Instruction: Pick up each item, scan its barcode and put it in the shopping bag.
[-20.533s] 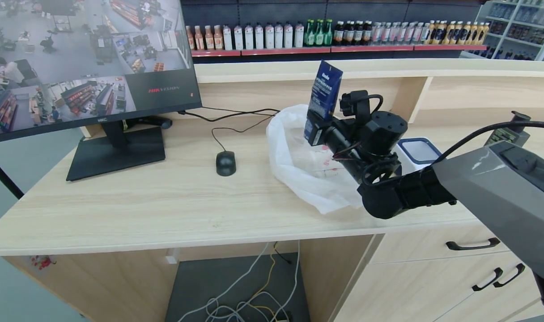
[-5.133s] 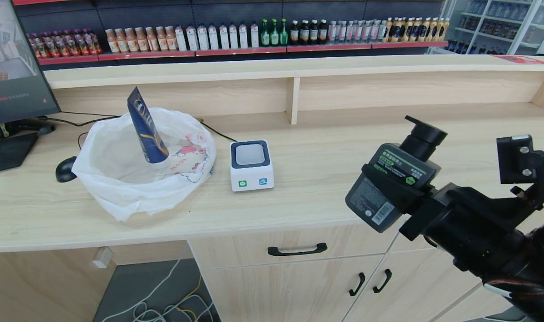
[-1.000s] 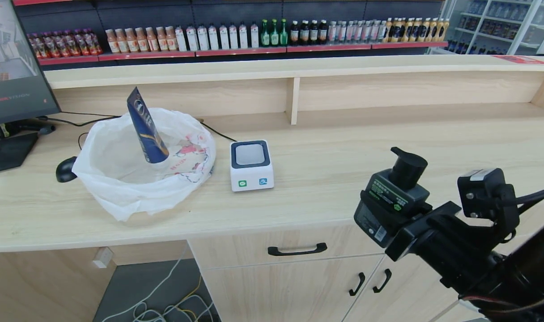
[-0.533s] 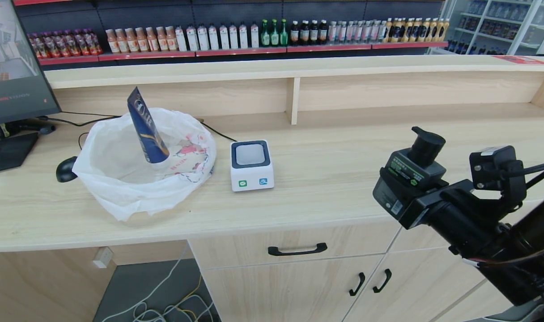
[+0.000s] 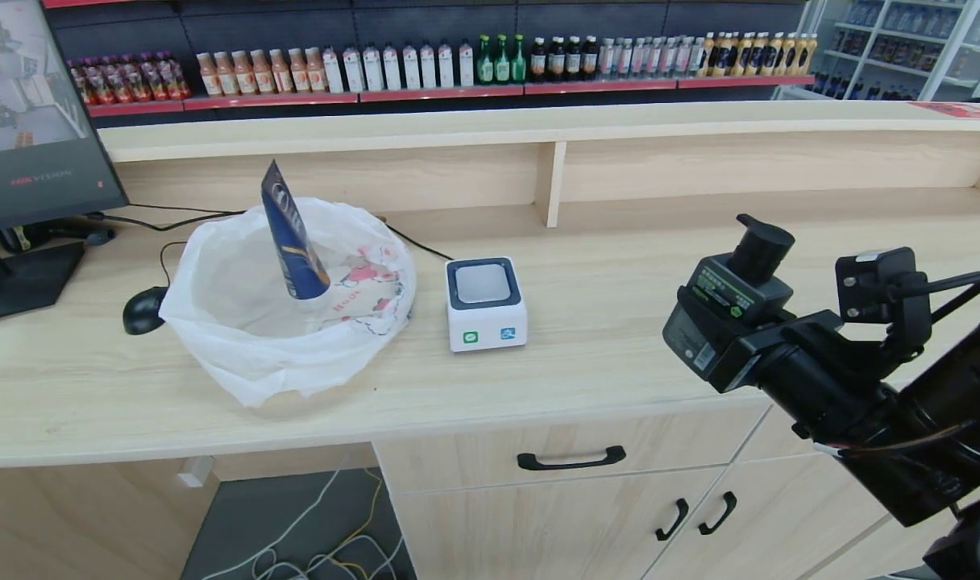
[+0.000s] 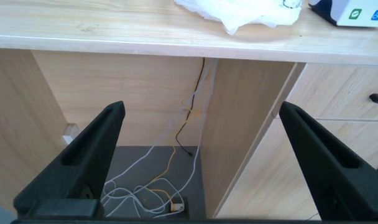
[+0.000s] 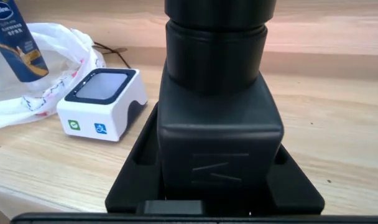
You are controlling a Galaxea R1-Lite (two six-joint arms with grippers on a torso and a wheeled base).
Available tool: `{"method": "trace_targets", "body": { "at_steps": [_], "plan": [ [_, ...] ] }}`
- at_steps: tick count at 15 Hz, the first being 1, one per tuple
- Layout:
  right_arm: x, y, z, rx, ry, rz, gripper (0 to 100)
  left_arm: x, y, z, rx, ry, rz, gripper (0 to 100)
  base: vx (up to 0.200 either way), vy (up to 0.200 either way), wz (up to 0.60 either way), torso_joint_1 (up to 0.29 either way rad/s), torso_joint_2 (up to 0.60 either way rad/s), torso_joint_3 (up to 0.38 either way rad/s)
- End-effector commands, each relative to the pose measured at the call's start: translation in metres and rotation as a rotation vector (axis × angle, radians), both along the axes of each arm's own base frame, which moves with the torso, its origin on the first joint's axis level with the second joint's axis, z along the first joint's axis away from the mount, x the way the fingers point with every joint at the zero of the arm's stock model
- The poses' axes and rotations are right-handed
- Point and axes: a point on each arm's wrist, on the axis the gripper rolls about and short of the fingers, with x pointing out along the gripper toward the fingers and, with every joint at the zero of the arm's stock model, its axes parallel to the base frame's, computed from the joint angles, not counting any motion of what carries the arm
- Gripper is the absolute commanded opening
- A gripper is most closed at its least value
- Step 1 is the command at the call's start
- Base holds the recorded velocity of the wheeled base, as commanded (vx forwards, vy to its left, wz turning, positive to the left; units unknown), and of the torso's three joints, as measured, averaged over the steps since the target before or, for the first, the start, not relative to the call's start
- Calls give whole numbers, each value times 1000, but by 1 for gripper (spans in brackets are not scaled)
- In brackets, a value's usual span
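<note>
The left hand point(image 6: 201, 155) is held at about counter level, fingers spread wide w/ nothing btwn them. It is faced toward the open bay under the counter point(image 5: 619, 314), where cables point(image 6: 153, 183) lie on the floor.

On the light wood-grain counter, far left, a monitor point(image 5: 31, 121) is stood, a red logo on its dark lower corner. A black mouse point(image 5: 143, 310) lies at its 4 o'clock. Just beside the mouse the white shopping bag point(image 5: 240, 354) is set open, red print on its right inner wall. A blue tube point(image 5: 292, 234) w/ gold and white print is stood in it, leaning.

At the bag's 3 o'clock, near but apart, the white scanner point(image 5: 487, 310) is placed, grey window up, one green and one blue icon on its front.

Well apart, at the scanner's 3–4 o'clock, approx. over the counter's near edge, a dark square bottle point(image 5: 720, 306) w/ black cap is clamped in the right hand point(image 5: 740, 354). A green-and-white label is carried on its upper face and a barcode sticker on its lower side; the text is too small to be read.

At 12 o'clock, behind a raised ledge, a red-edged shelf point(image 5: 458, 93) is lined w/ drinks bottles. Black handles point(image 5: 570, 461) are fitted on the drawer fronts below.
</note>
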Motion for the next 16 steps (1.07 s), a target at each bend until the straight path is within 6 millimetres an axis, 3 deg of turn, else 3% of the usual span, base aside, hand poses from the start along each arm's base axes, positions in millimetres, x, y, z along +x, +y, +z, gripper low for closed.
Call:
{"method": "trace_targets", "body": {
  "at_steps": [1, 11, 16],
  "plan": [
    [2, -1, 2, 6, -7, -8, 0, 0, 0, 0, 0, 0, 2, 100, 0, 200, 0, -2, -7, 7],
    [-1, -4, 0, -5, 0, -19, 0, 0, 0, 0, 0, 0, 2, 100, 0, 200, 0, 2, 4, 1],
    [0, -5, 3, 4, -11, -22, 0, 0, 0, 0, 4, 0, 2, 100, 0, 0, 0, 0, 0, 0]
  ]
}}
